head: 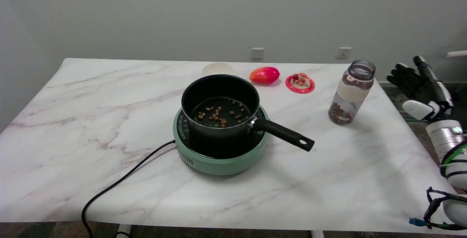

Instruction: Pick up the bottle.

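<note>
A clear, lidless bottle (350, 92) with a white band and brown pellets at its bottom stands upright near the table's right edge. My right hand (421, 88) hovers in the air to the right of the bottle, past the table edge, fingers spread and holding nothing. A clear gap separates it from the bottle.
A black pot (219, 105) with brown pellets sits on a green cooker (219, 157) at mid-table, its handle (284, 134) pointing to the front right. A cable (120, 183) runs off the front-left edge. A red fruit (264, 74), a red coaster (300, 83) and a white lid (217, 69) lie at the back.
</note>
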Controlling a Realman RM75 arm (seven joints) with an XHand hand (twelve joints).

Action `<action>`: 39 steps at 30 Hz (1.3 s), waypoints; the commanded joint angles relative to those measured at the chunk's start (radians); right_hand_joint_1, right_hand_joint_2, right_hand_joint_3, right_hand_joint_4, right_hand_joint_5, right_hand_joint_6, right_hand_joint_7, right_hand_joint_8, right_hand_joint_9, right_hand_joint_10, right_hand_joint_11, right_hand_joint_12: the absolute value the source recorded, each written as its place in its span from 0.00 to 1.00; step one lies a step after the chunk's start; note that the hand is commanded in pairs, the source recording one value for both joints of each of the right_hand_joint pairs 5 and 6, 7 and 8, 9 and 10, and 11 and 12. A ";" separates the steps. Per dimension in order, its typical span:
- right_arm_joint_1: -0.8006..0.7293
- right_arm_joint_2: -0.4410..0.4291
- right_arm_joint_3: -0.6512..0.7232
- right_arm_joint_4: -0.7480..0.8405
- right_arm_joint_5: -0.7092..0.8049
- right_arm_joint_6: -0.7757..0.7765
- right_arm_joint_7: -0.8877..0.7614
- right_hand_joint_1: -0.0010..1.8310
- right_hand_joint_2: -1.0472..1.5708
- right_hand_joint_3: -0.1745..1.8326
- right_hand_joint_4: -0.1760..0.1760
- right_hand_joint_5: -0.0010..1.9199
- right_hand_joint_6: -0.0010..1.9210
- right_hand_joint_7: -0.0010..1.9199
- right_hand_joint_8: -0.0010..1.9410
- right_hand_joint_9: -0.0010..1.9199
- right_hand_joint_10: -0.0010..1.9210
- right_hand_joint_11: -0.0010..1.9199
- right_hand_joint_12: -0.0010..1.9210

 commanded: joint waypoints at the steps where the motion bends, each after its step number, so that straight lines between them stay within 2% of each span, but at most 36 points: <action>1: 0.125 -0.012 -0.079 0.026 -0.297 -0.152 -0.010 0.67 0.09 0.64 0.50 0.01 0.01 0.21 0.21 0.22 0.22 0.26 0.26; 9: 0.183 -0.001 -0.090 -0.043 -0.347 -0.146 -0.010 0.66 0.04 0.62 0.50 0.01 0.01 0.19 0.19 0.19 0.19 0.24 0.24; 21: 0.319 -0.005 -0.190 -0.174 -0.359 -0.094 0.000 0.65 0.02 0.59 0.50 0.01 0.01 0.20 0.19 0.19 0.19 0.24 0.24; 32: 0.349 -0.022 -0.218 -0.201 -0.363 -0.094 0.000 0.65 0.01 0.59 0.50 0.02 0.02 0.20 0.20 0.19 0.19 0.22 0.22; 39: 0.344 -0.022 -0.218 -0.209 -0.356 -0.085 0.000 0.68 0.02 0.54 0.50 0.03 0.03 0.20 0.20 0.18 0.18 0.21 0.21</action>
